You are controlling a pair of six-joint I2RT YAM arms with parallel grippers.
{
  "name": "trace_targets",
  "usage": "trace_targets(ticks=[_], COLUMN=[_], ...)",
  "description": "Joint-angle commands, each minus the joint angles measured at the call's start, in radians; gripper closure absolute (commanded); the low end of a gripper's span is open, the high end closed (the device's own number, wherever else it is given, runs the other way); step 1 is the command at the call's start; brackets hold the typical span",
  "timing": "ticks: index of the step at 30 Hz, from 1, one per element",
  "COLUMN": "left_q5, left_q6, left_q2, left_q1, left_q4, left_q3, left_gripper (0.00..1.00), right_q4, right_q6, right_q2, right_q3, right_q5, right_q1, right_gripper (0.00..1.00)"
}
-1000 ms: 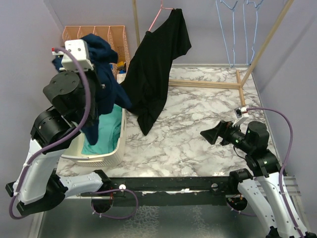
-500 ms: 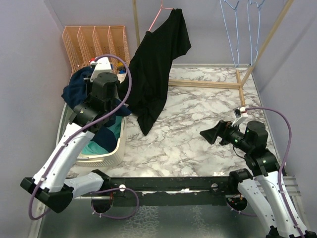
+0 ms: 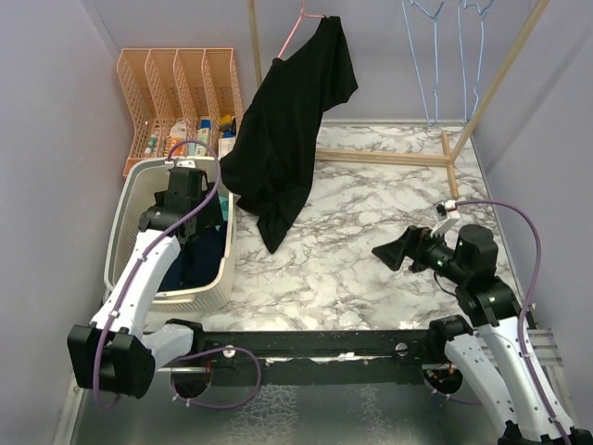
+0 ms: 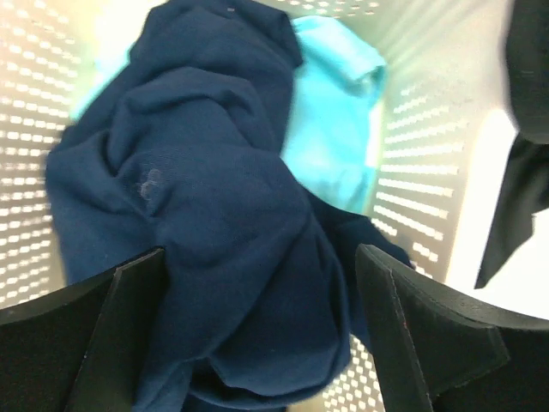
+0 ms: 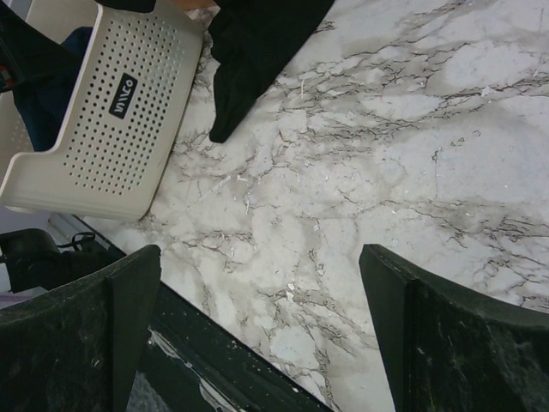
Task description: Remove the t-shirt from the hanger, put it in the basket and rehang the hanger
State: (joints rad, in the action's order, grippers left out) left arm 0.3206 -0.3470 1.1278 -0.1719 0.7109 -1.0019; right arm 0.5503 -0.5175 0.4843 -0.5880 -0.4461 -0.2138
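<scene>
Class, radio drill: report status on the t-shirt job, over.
Left gripper open above the basket, navy shirt loose inside. Right gripper open above the table. Black t-shirt on the pink hanger, not yet removed. Path looks unobstructed.

- Open bench [image 3: 361,269] lies between the right claw [image 3: 384,255] and the hanging black t-shirt [image 3: 287,130].
- Basket [image 3: 199,298], stuffed with navy cloth [image 4: 214,240], blocks the left side.

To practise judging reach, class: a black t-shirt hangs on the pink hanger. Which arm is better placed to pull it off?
Probably the right. The right hand, open, points across the table toward the black t-shirt. The left hand, also open, is down in the basket over a navy shirt.
</scene>
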Motion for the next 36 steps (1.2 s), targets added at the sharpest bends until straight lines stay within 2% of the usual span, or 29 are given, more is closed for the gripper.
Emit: trace_targets(ticks=[1,6,9,12,15,16,18,20,21,22,23,25,26,29,30,36], left_q5=[-0.184,-0.238,-0.255,-0.267,-0.323,-0.336,-0.356,-0.358,-0.349,-0.331,-0.323,-0.321,-0.321,-0.308,-0.295,-0.266], left_q6=[-0.03,-0.018,-0.02,-0.012,0.0,-0.001,-0.009,-0.013,-0.015,-0.021,-0.024,-0.028,-0.028,-0.025,-0.027,-0.034], left_q2=[-0.153,-0.452,-0.58,-0.624,-0.638,-0.649,-0.671,-0.683,-0.689,-0.696,-0.701,-0.711,-0.715,-0.735,-0.742,-0.768], left_q1=[0.002,0.002,0.002,0.0,0.0,-0.001,-0.004,-0.005,-0.005,-0.006,-0.006,-0.007,-0.008,-0.009,-0.01,-0.011], left_q4=[-0.126,-0.313,-0.363,-0.348,-0.36,-0.369,-0.39,-0.391,-0.391,-0.389,-0.386,-0.374,-0.369,-0.343,-0.337,-0.316], left_q3=[0.012,0.148,0.211,0.236,0.27,0.284,0.312,0.309,0.309,0.309,0.309,0.309,0.311,0.306,0.306,0.305], left_gripper=[0.03,0.01,0.01,0.01,0.08,0.09,0.07,0.05,0.05,0.05,0.05,0.07,0.08,0.09,0.09,0.09], right_q4=[-0.058,-0.153,-0.202,-0.251,-0.272,-0.269,-0.245,-0.183,-0.124,-0.09,-0.077,-0.041,-0.021,0.042,0.053,0.02], right_q6=[0.034,0.033,0.03,0.02,0.025,0.035,0.071,0.122,0.138,0.141,0.137,0.144,0.152,0.17,0.179,0.191], right_q2=[0.044,0.14,0.225,0.309,0.409,0.445,0.538,0.657,0.739,0.79,0.836,0.923,0.966,1.126,1.18,1.439], right_q3=[-0.031,-0.101,-0.178,-0.261,-0.381,-0.429,-0.552,-0.711,-0.797,-0.881,-0.955,-1.106,-1.183,-1.448,-1.532,-1.864], right_q5=[-0.095,-0.218,-0.305,-0.366,-0.339,-0.303,-0.197,-0.072,-0.004,0.051,0.103,0.218,0.264,0.364,0.39,0.48], right_q1=[0.006,0.004,0.003,-0.013,-0.092,-0.141,-0.279,-0.41,-0.447,-0.456,-0.458,-0.458,-0.458,-0.458,-0.458,-0.457], right_gripper=[0.0,0.05,0.08,0.09,0.16,0.22,0.43,0.71,0.89,0.98,0.99,0.99,0.9,0.37,0.28,0.25])
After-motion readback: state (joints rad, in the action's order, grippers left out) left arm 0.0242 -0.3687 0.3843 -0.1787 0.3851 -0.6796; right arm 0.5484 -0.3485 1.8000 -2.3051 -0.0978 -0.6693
